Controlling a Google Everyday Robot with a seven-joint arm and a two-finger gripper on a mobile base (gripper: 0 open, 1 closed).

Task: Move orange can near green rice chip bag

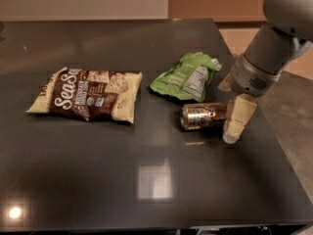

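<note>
The orange can (201, 116) lies on its side on the dark table (98, 180), just in front of the green rice chip bag (185, 77), with a small gap between them. My gripper (230, 104) is at the can's right end, pointing down. One pale finger (237, 117) is in front of the can end and reaches down to the table. The other finger (225, 84) shows behind, apart from the can. The gripper looks open, with the can end between its fingers.
A larger brown-and-cream "Sea Salt" bag (88, 94) lies flat on the left part of the table. The table's right edge (279, 146) runs close by the gripper, with floor beyond it. The grey arm (274, 48) comes in from the upper right.
</note>
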